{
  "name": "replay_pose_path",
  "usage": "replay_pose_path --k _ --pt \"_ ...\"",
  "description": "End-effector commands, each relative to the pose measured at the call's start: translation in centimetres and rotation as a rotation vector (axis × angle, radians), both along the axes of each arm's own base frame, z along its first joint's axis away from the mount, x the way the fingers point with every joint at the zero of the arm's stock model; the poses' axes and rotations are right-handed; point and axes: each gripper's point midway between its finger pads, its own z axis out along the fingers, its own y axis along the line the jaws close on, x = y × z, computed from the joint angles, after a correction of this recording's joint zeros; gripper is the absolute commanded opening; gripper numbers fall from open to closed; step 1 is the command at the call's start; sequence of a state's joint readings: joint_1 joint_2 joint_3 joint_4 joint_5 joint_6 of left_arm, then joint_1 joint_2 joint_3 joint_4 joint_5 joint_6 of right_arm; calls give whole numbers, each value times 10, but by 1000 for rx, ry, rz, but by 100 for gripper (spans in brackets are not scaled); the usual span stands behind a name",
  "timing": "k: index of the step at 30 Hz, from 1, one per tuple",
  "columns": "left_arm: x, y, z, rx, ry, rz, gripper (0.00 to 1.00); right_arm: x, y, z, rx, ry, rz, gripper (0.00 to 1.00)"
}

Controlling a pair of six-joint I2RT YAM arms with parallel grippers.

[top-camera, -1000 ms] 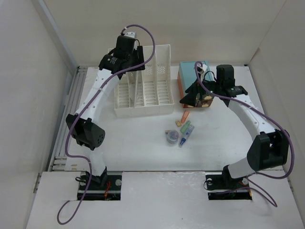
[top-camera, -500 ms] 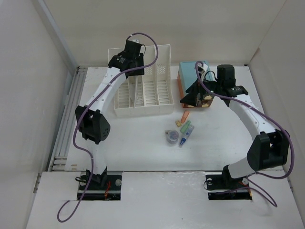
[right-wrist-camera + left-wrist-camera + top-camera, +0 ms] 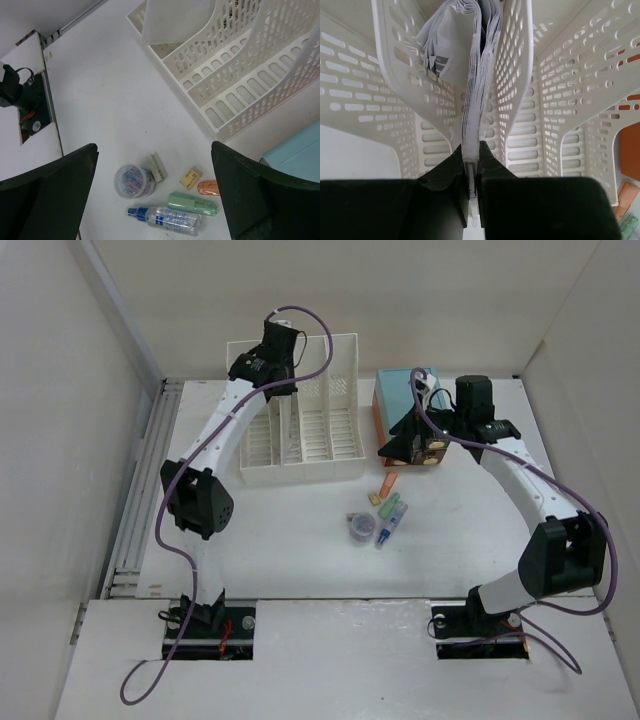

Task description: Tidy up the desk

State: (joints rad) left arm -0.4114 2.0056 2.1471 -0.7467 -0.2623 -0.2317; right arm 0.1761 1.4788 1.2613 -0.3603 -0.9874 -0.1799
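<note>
My left gripper (image 3: 265, 365) hangs over the back of the white slotted file rack (image 3: 320, 445) on the desk (image 3: 290, 540). In the left wrist view its jaws (image 3: 471, 150) are shut on the edge of a bundle of white papers (image 3: 477, 70) standing in one slot of the rack (image 3: 560, 100). My right gripper (image 3: 415, 445) is open in the air over the desk's middle right; its wrist view (image 3: 154, 165) looks down on loose small items with nothing between the fingers.
Under the right gripper lie a clear tub of paper clips (image 3: 134, 181), a spray bottle (image 3: 167, 220), a green tube (image 3: 192, 204), a yellow eraser (image 3: 190, 178), an orange cap (image 3: 208, 188) and a white block (image 3: 157, 166). A teal drawer box (image 3: 405, 390) stands right of the rack. A grey rail (image 3: 140, 500) runs along the left edge.
The left arm has shifted slightly right over the rack and its jaws have closed from partly open onto the papers. The right arm has not moved.
</note>
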Motion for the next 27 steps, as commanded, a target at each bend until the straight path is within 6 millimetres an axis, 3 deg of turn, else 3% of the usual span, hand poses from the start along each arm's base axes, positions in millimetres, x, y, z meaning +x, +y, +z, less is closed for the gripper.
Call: replay_pose_path --k 1,5,6,7,10,12,13,14,19,20,21,27 --pt "-7 1 44 -39 -103 -9 0 -4 0 31 28 -90 29 100" --pt "-31 -1 98 -74 -259 0 0 -4 0 31 28 -90 29 100" --pt "-42 3 143 -125 -390 1 0 -4 0 31 28 -90 29 100" --pt "-50 2 136 -103 -406 -6 0 -5 1 31 33 -89 36 100" --pt "-74 6 162 -117 -587 13 0 -4 1 35 34 -98 37 100" --pt "-82 8 163 -112 -650 26 0 -7 2 34 37 -89 44 100" --pt "-89 11 181 -146 -734 50 0 -7 2 34 37 -89 44 100" --pt "-90 6 154 -99 -714 30 0 -5 -1 34 37 -89 35 100" --pt "-93 5 123 -76 -794 42 0 -4 -4 35 41 -88 34 100" --pt "-92 6 125 -91 -819 61 0 -4 -4 35 41 -88 34 100" --pt "-89 4 110 -80 -804 57 0 -2 -7 35 41 -88 25 100" --pt "-76 4 101 -32 -839 89 0 -3 -9 36 50 -87 31 100"
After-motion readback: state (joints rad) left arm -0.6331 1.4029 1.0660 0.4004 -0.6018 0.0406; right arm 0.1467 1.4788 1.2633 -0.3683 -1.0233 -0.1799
